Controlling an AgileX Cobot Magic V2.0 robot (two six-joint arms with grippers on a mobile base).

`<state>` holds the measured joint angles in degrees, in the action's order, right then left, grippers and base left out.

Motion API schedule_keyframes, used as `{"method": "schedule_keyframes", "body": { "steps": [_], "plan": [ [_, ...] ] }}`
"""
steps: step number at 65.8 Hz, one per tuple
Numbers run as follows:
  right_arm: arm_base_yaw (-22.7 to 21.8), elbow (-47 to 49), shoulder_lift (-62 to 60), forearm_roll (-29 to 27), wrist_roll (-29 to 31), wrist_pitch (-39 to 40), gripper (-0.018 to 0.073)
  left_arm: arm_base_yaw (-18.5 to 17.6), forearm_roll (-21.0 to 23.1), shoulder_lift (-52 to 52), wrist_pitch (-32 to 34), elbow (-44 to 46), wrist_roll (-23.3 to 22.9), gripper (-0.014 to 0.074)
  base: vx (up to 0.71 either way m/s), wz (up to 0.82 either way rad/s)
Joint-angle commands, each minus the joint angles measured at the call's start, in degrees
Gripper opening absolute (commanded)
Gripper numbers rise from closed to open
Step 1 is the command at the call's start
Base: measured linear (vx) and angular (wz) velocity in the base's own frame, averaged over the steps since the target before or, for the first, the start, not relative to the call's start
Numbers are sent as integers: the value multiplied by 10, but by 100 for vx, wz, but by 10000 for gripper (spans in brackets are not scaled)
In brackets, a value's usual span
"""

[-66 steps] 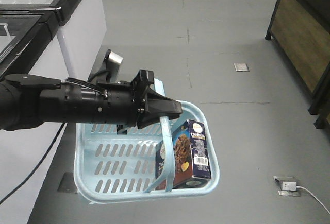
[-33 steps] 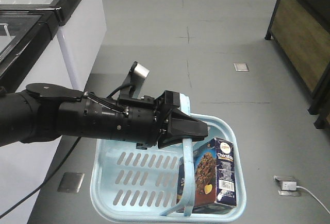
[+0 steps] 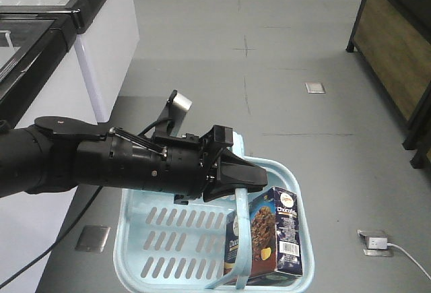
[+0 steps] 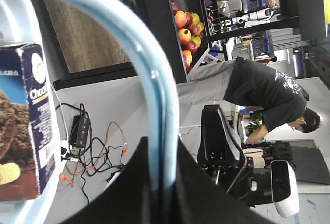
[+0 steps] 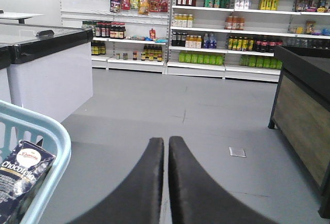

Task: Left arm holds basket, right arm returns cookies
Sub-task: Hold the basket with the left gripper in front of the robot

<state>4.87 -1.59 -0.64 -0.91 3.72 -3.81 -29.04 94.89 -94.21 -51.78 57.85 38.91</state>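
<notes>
Exterior front-facing view is showing your left gripper (image 3: 250,180) clamping the light blue handle (image 3: 244,236) of the basket (image 3: 138,207), which is hanging beneath those fingers above the grey floor (image 3: 269,71). The left wrist-mounted view is confirming it: the handle is running up between the two black fingers (image 4: 126,193), pinched from both sides. The cookies (image 3: 273,234) are standing upright inside the basket, below and just beyond the left fingertips, right beside the handle. Your right gripper (image 5: 166,141) is pressing its fingers together on nothing, with the box sitting low and off to their left, well apart. By my reading, you are in the carrying step and the return is not yet begun. The next move is calling for spreading the right fingers, bringing them down over the box top and pinching its narrow faces — while the left is holding the basket level.
</notes>
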Motion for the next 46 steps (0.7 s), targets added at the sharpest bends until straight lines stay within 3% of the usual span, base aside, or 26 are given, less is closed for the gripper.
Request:
{"method": "schedule_keyframes", "body": {
  "steps": [1, 46],
  "plan": [
    [-3, -10, -7, 4, 2, 43, -10, 0, 68, 31, -32, 16, 1, -3, 0, 0],
    [-3, -10, -7, 4, 2, 43, -10, 0, 67, 31, -30, 16, 5, -3, 0, 0]
  ]
}}
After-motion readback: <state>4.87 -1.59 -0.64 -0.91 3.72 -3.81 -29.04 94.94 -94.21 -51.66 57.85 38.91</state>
